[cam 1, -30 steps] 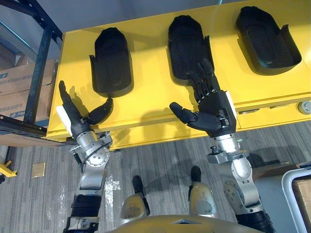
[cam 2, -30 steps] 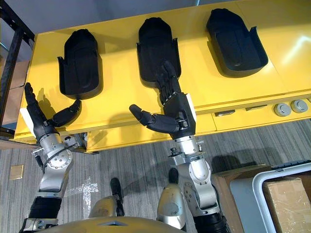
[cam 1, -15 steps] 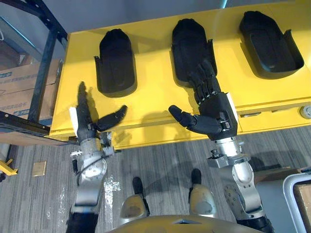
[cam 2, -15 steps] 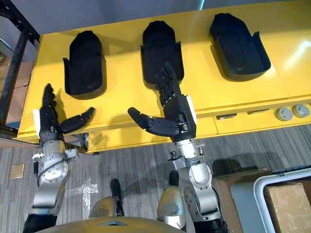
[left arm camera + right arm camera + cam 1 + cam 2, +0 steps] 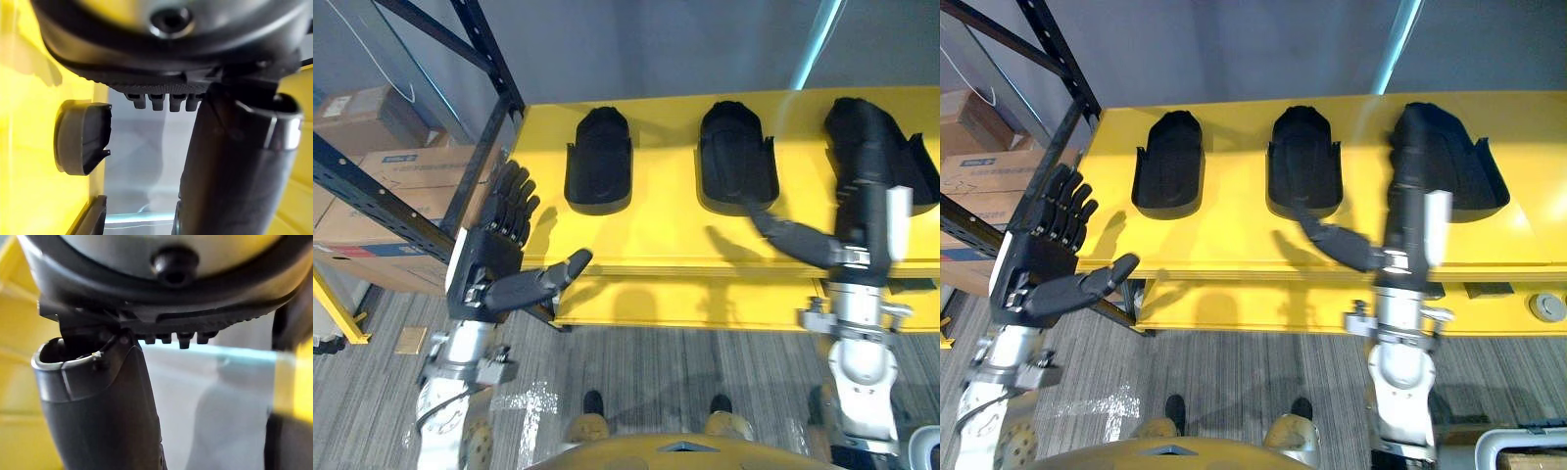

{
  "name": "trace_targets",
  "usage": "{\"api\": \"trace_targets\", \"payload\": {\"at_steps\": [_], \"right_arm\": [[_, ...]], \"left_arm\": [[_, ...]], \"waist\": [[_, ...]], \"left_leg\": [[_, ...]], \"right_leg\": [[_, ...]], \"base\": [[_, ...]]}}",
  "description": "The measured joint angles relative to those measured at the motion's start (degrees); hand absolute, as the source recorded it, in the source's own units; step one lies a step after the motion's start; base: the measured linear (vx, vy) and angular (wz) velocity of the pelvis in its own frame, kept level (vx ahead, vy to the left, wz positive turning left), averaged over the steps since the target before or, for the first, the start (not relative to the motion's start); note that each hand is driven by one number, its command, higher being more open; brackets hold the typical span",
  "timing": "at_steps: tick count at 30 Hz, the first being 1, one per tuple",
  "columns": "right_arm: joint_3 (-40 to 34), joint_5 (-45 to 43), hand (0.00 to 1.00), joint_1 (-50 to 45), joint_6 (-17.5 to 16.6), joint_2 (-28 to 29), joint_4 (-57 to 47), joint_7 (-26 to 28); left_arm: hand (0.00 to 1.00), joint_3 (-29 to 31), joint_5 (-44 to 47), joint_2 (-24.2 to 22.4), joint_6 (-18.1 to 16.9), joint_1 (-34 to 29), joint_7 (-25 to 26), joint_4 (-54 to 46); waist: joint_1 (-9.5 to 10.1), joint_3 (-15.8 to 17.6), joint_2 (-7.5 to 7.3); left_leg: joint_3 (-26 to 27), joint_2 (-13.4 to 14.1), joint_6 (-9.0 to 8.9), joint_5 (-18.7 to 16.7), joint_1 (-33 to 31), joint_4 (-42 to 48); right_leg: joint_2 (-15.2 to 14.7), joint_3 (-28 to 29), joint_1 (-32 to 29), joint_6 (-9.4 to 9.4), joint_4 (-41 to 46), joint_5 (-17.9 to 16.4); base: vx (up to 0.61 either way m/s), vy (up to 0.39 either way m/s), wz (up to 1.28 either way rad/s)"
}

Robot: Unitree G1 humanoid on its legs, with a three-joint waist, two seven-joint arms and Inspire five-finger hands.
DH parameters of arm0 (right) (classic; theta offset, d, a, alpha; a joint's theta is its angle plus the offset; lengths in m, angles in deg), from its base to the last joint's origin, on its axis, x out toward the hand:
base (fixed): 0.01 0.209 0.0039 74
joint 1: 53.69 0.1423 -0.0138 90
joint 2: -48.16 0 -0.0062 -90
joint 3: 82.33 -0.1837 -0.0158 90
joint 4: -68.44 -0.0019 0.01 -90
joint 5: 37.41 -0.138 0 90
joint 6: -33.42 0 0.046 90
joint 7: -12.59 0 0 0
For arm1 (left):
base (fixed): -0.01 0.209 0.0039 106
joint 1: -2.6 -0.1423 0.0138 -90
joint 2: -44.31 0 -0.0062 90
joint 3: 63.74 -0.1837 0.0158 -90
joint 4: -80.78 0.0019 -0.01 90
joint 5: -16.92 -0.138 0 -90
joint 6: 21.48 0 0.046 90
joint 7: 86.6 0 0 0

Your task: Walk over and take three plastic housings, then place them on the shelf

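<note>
Open right robot hand (image 5: 869, 220) stretches along the rightmost black plastic housing (image 5: 913, 162); open left robot hand (image 5: 487, 266) is well apart.

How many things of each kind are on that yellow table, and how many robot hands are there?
Black plastic housings on the yellow table: 3
Robot hands, left hand and right hand, both open: 2
Total: 5
</note>
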Motion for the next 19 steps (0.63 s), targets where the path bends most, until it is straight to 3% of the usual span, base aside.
{"api": "trace_targets", "payload": {"at_steps": [1,3,6,10,12,15,19], "right_arm": [[-2.4,0.0,1.0,-0.9,-0.2,0.0,1.5,-1.3],[-11.6,-0.3,1.0,-3.1,-2.0,0.1,11.8,-7.5],[-19.0,-3.0,1.0,-3.7,-2.4,0.4,26.0,-12.3],[-20.9,-5.2,1.0,-4.2,-2.0,1.0,41.4,-14.8],[-20.8,-8.8,1.0,-5.4,-1.2,4.3,45.4,-14.5],[-20.1,-9.9,1.0,-6.3,-0.2,8.9,49.9,-14.4],[-17.2,-14.6,1.0,-5.5,5.4,12.6,57.8,-10.0]], "left_arm": [[1.0,0.6,2.5,0.0,0.3,-1.3,-2.5,0.7],[1.0,1.1,14.2,-0.2,1.5,-5.2,-12.1,9.1],[1.0,2.4,25.6,-2.3,3.8,-5.1,-17.9,25.7],[1.0,4.5,35.1,-2.3,5.8,-2.7,-22.6,43.8],[1.0,5.2,36.5,-2.4,8.2,-2.6,-24.7,49.6],[1.0,5.7,36.6,-2.4,11.2,-2.1,-24.5,55.8],[1.0,11.2,30.5,-4.5,15.5,0.9,-12.5,64.8]], "waist": [[-0.01,-0.3,-0.12],[0.0,-1.7,-0.27],[-0.52,-3.0,-0.25],[-1.41,-3.6,-0.27],[-1.1,-3.9,-0.79],[-0.34,-4.4,-1.59],[0.16,-5.1,-3.3]], "left_leg": [[0.1,0.0,0.04,-0.1,0.0,0.0],[0.4,0.0,-0.07,-0.3,0.0,-0.1],[0.8,0.1,-0.24,-0.5,0.1,-0.2],[0.9,0.2,-0.28,-0.4,1.4,-0.8],[0.9,0.1,-0.31,-0.4,2.4,-1.2],[0.7,0.1,-0.35,0.1,3.2,-2.5],[-0.6,-0.2,-0.03,0.3,3.3,-2.8]], "right_leg": [[0.0,0.0,0.0,0.08,-0.2,0.0],[0.1,0.2,0.1,0.37,-0.9,0.2],[0.3,0.5,0.1,0.36,-1.1,0.3],[0.3,0.5,0.7,0.18,-1.0,0.2],[0.3,0.2,1.8,0.07,-1.0,0.0],[0.2,-0.4,2.2,-0.18,-1.0,-0.5],[-0.1,-1.8,3.5,-0.06,-1.3,-0.6]], "base": [[0.0,0.0,0.0],[0.02,-0.002,-0.05],[0.03,-0.001,-0.06],[0.01,-0.005,-0.04],[0.0,-0.001,0.02],[-0.03,-0.002,0.08],[-0.03,0.002,0.15]]}}
